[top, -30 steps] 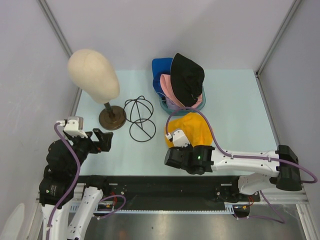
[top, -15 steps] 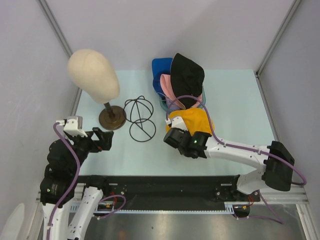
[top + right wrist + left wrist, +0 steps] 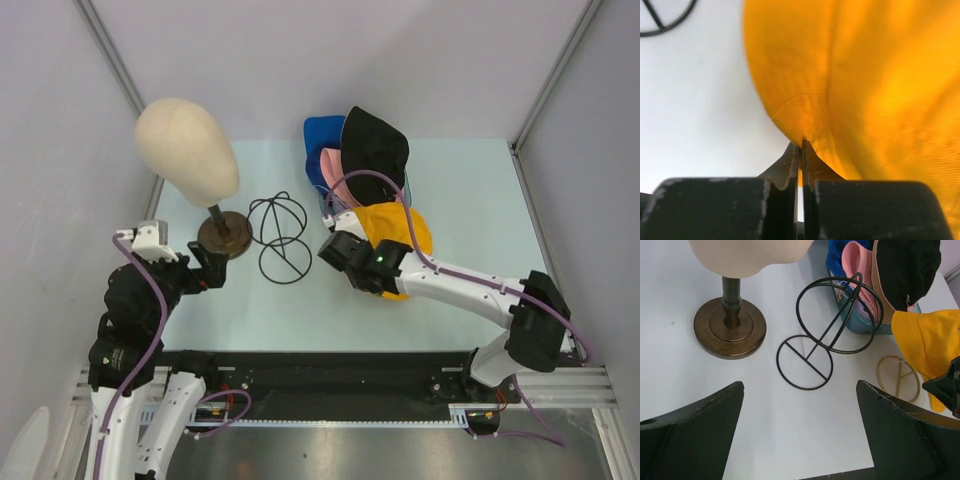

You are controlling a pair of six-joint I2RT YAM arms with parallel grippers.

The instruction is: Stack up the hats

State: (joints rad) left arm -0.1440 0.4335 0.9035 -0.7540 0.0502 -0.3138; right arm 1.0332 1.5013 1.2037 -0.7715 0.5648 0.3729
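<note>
My right gripper (image 3: 350,240) is shut on the brim of the orange bucket hat (image 3: 397,232) and holds it just in front of the hat pile. In the right wrist view the fingers (image 3: 801,145) pinch the orange fabric (image 3: 865,75). The black bucket hat (image 3: 375,150) lies on top of the pile over the pink hat (image 3: 333,168) and the blue cap (image 3: 321,133). My left gripper (image 3: 205,272) is open and empty at the near left. Its wrist view shows the orange hat (image 3: 930,340) and the black hat (image 3: 905,270).
The cream mannequin head (image 3: 186,148) stands on a brown round base (image 3: 224,235) at the left. A black wire stand (image 3: 278,236) sits beside it. A gold wire stand (image 3: 899,377) lies under the orange hat. The hat pile rests in a teal tray (image 3: 404,203).
My right gripper has carried the orange hat away from the near edge toward the hat pile. My left gripper has shifted slightly toward the mannequin base.
</note>
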